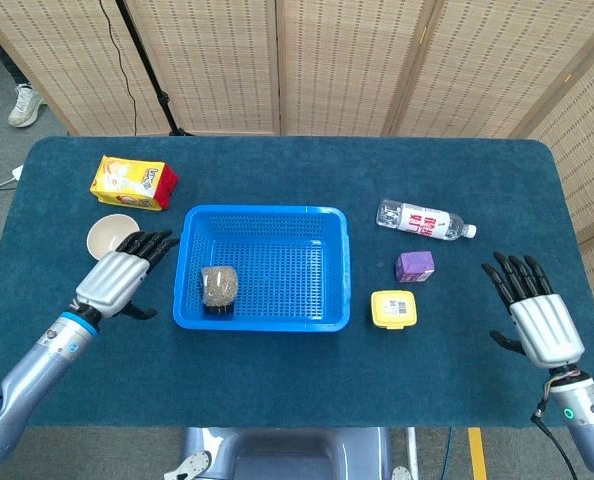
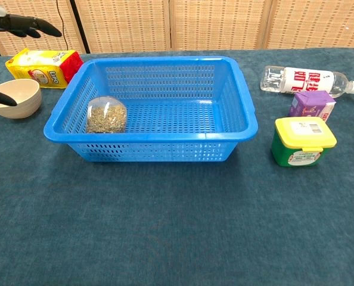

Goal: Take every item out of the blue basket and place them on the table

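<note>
Fingers on your left hand [image 1: 117,282] are spread apart and hold nothing, just outside the blue plastic basket [image 1: 265,316] at its 9 o'clock side. Your right hand [image 1: 537,315] is spread and holds nothing too, far off. One small clear jar of brown bits [image 1: 219,285] sits inside, at the basket's 8 o'clock corner. Lift your left hand over the wall, come straight down, and close softly around the jar.

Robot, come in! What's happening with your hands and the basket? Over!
Both hands open: left hand beside the blue basket, right hand off to the side. One grain jar left inside. Nothing blocking.
</note>
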